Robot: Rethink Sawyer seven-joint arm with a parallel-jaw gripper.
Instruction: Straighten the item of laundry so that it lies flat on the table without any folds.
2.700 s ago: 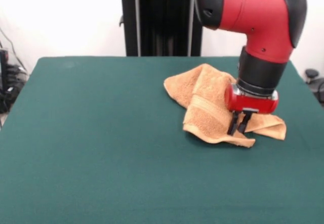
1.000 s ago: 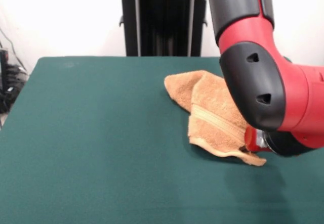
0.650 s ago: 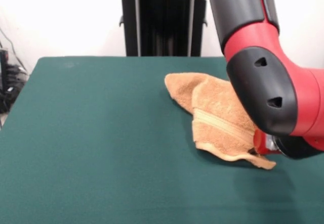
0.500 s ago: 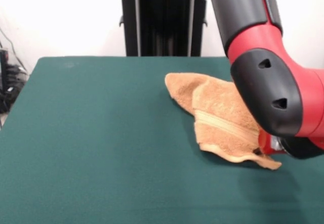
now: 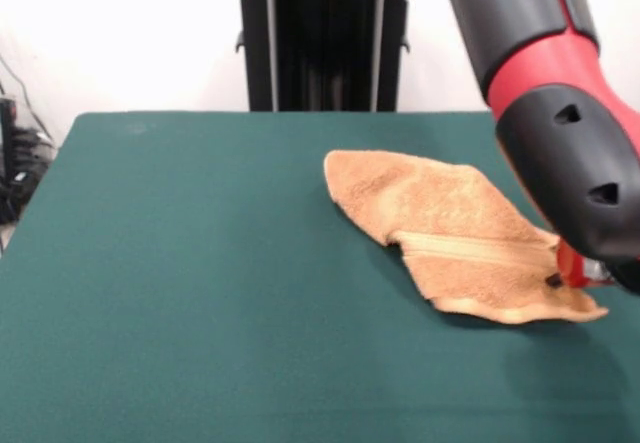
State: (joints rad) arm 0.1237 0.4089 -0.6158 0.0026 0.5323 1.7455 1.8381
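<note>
The item of laundry [image 5: 440,218], an orange-tan terry towel, lies on the right half of the green table [image 5: 200,273]. It is stretched out toward the right, with a woven band and a fold line running across its near part. Its near right corner is raised slightly off the cloth. My gripper [image 5: 556,279] sits at that corner, shut on the towel's edge. Only a dark fingertip and a bit of the red wrist show. The rest is hidden behind the bulky red and black arm [image 5: 575,153], which also covers the towel's far right edge.
The black pedestal [image 5: 320,43] stands behind the table's far edge. The table's right edge lies close beyond the gripper. Cables [image 5: 15,173] hang off the left side.
The gripper has pulled the towel's near corner to the right and toward the camera. The bunched towel has spread out much flatter, while its left corner has stayed in place.
</note>
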